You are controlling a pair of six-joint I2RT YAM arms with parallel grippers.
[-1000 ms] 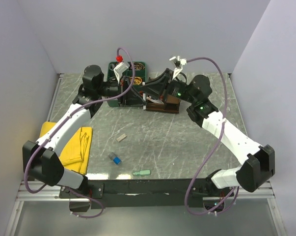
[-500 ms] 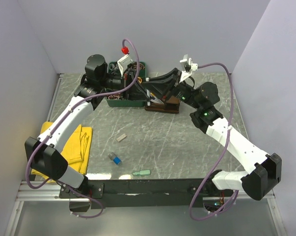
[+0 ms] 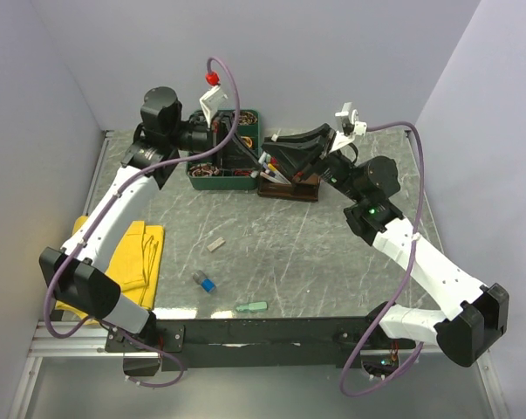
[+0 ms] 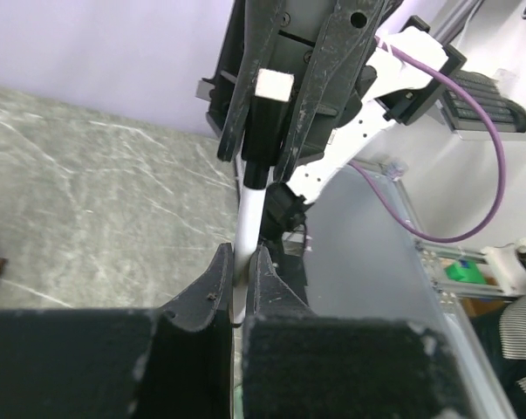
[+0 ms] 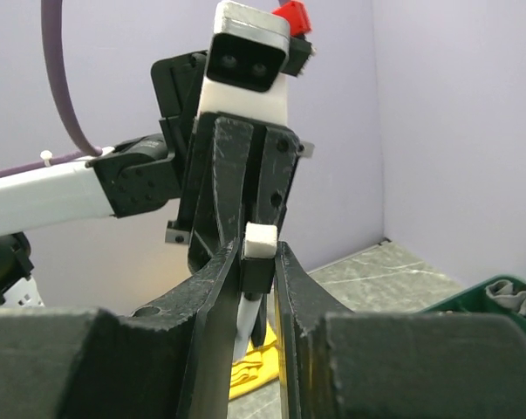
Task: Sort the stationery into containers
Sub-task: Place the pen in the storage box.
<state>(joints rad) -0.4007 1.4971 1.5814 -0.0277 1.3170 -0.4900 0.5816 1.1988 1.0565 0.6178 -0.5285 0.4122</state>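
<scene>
Left wrist: left end effector (image 4: pixel 242 257) clamps a black-and-white marker (image 4: pixel 252 205).

A grey table (image 3: pixel 315 253) veined with white is seen. At the left of the frame a plain yellow cloth (image 3: pixel 145 249) is shown. Low in the centre a mint eraser (image 3: pixel 252 306) and a blue cap (image 3: pixel 207 284) are found. At the top a dark green tray (image 3: pixel 212 182) and a dark brown organiser (image 3: pixel 286 190) are seen. In both wrist views a pen (image 4: pixel 248 201) is shown in white and black, with a white end.
</scene>
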